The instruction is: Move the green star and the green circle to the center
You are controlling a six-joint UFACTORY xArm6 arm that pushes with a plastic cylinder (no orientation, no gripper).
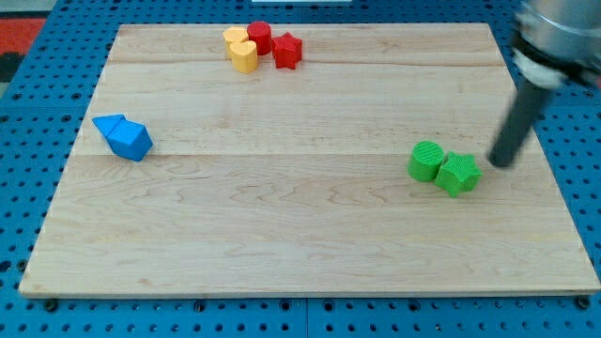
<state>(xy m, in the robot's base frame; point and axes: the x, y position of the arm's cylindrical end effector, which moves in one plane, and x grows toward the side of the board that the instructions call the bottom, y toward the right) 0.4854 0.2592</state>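
The green circle (426,161) and the green star (458,174) sit touching each other on the right part of the wooden board (300,244), the circle to the left of the star. My tip (499,163) is just to the right of the green star, a small gap away, slightly above its level in the view. The dark rod rises from the tip toward the view's top right.
Two blue blocks (124,137) lie together at the view's left. A cluster at the view's top holds two yellow blocks (241,50), a red cylinder (260,38) and a red star (287,52). The board rests on a blue pegboard (28,141).
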